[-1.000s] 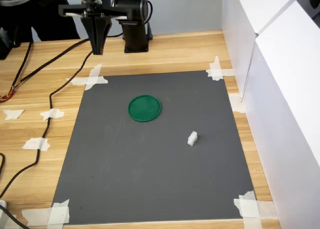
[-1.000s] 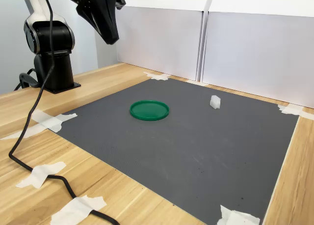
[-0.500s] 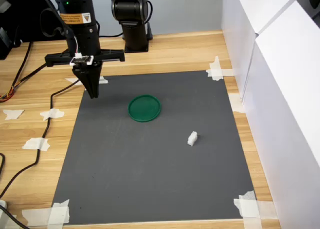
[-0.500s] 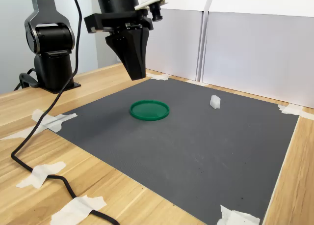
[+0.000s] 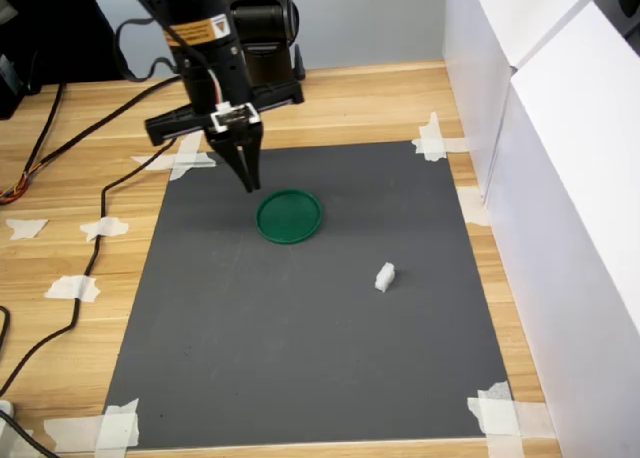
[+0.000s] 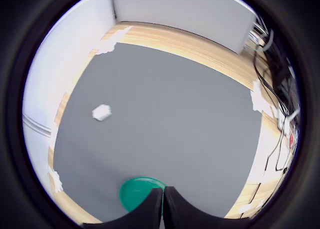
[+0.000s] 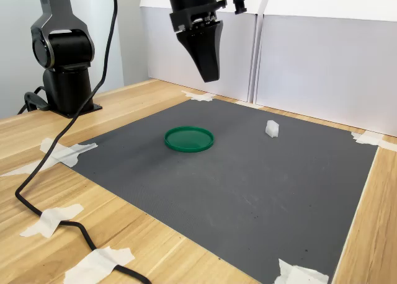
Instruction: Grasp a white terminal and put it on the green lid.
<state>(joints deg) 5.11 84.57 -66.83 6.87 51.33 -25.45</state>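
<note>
Since the earlier frame the gripper (image 5: 248, 183), jaws closed and empty, is travelling rightward in the first exterior view, now hanging beside the green lid (image 5: 289, 216); the white terminal (image 5: 384, 276) is lying lower right of it, well apart.

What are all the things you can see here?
Lid: one, green, on the mat.
Terminal: one, white, on the mat, apart from the lid.
Mat: one, grey, taped to the table.
Tape: many white pieces, at the mat's corners and on the table.
Table: one, wooden.
Walls: white, at the first exterior view's right.
Cables: black, at the first exterior view's left.
Arm: one, black.
Gripper: one, black, shut, empty, above the mat beside the lid.
</note>
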